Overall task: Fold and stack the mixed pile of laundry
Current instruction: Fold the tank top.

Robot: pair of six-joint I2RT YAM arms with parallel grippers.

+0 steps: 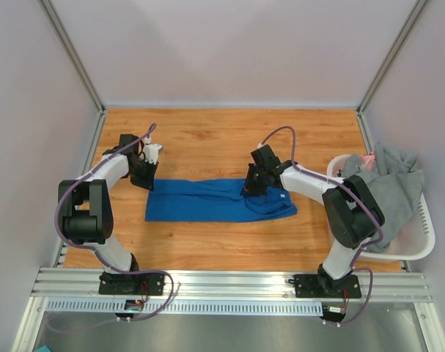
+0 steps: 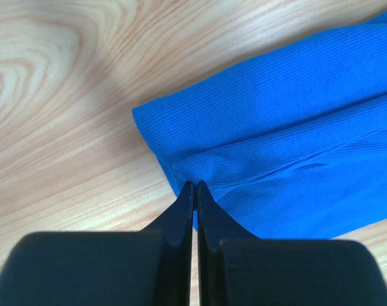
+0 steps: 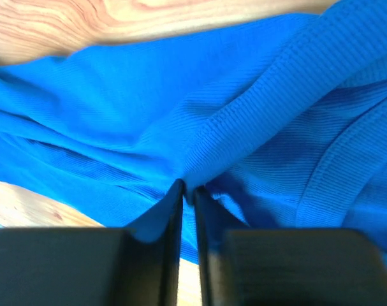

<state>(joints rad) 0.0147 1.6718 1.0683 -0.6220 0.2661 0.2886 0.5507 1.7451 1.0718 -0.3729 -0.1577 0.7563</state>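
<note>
Foreground: the mounting rail (image 1: 229, 282) runs along the near edge of the table (image 1: 222, 136). Beyond it, the blue garment (image 1: 207, 199) lies flat and lengthwise on the wood.

The left gripper (image 2: 194, 186), jaws pressed together, pinches the hem at the garment's far left corner. The right gripper (image 3: 187, 188), jaws narrow with a slim gap, has a ridge of cloth gathered at its tips near the garment's right end. How firm that hold is cannot be told.

The fabric is a fine rib knit. It is judged light, limp and stretchy, likely to sag and crease between two holds and to slip from a shallow pinch. Hems and corners, where the cloth is doubled and stitched, look the soundest places to take hold.

Farther right, the white basket (image 1: 421, 242) stands at the table's right side, apart from the blue garment. A grey garment (image 1: 398, 183) fills it and drapes over its rim. A scrap of pink cloth (image 1: 367, 157) shows at its far edge. What lies beneath is hidden.
</note>
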